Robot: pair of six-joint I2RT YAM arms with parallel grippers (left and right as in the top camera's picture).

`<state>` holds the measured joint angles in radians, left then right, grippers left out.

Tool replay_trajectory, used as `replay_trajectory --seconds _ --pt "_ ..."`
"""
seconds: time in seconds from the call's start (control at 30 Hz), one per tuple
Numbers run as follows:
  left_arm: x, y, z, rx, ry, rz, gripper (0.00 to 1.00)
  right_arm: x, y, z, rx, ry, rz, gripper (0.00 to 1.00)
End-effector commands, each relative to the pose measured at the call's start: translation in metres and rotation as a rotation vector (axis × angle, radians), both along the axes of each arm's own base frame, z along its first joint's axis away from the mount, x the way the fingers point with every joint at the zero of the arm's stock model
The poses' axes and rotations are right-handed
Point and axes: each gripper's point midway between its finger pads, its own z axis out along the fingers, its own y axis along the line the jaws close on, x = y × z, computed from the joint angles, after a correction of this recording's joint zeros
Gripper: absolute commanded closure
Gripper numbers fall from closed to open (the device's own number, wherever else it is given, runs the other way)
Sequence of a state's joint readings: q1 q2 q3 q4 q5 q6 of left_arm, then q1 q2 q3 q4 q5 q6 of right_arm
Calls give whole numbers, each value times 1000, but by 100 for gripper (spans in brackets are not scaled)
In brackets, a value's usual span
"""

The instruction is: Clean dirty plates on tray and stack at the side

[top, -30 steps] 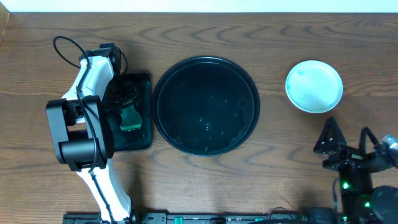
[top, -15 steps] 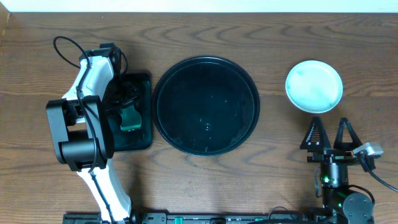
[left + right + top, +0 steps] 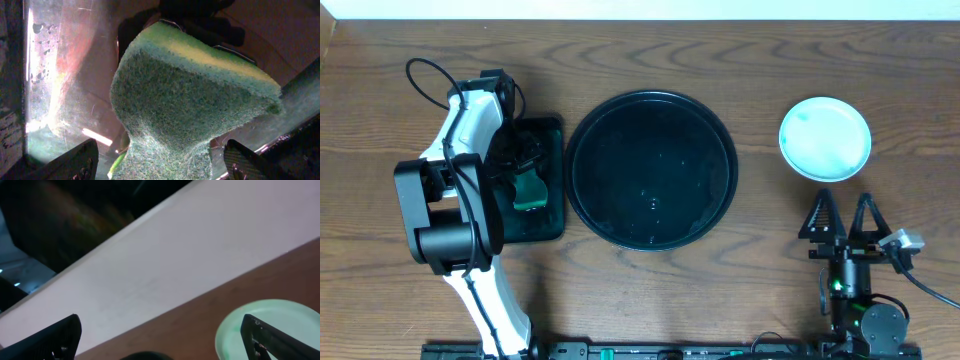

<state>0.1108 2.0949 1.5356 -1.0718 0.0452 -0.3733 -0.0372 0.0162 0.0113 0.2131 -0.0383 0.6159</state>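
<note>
1. The black tray point(image 3: 572, 170) is lying in the middle of the tabletop point(image 3: 760, 290), and no plate is sitting on it
2. The plates point(image 3: 825, 138) are sitting as one round pile on the bare wood, well to the right of the black tray (from above only the pale top one is showing, with no clear smear, so I cannot tell how many are lying under it)
3. The right gripper point(image 3: 844, 197) is hanging near the front edge just short of that pile, with its jaws spread wide and holding nothing; its own camera is catching the far rim of the plates point(image 3: 270, 325) low in the picture
4. The left gripper point(image 3: 160, 162) is hovering over the dark green tray point(image 3: 552, 215) with its jaws parted around the sponge point(image 3: 190, 100); a strip of tray is showing on either side of the sponge, so it is not looking pinched
5. Judging by how things are lying, the cleaning and stacking are looking done, and the step in hand is looking like the closing one: tool set down and both arms clear of the work
6. Whatever move is coming next is calling for little: the left arm lifting straight up so that it is not dragging the sponge off the green tray, and the right arm passing wide of the pile so that it is not knocking it askew
</note>
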Motion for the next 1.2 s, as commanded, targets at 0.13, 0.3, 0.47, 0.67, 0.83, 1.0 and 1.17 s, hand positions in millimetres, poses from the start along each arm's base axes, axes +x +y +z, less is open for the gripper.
replay_trajectory --seconds 0.13,0.3,0.47,0.67,0.83,1.0,1.17 --pt "1 5 2 18 -5 10 19 1 -15 -10 -3 35 -78 1" --pt "1 5 2 18 -5 10 20 2 -15 -22 -157 88 -101 1" --pt "1 5 2 17 -4 10 20 5 -10 -44 -227 176 -76 1" --pt "1 5 2 17 -5 10 19 4 -10 -71 -305 286 -66 1" --pt "1 5 2 17 -5 10 19 4 -9 -71 -337 286 -64 1" --pt "1 5 2 18 -5 10 19 4 -9 -71 -353 286 -65 1" --pt "1 5 2 18 -5 10 20 4 -9 -71 -352 285 -65 1"
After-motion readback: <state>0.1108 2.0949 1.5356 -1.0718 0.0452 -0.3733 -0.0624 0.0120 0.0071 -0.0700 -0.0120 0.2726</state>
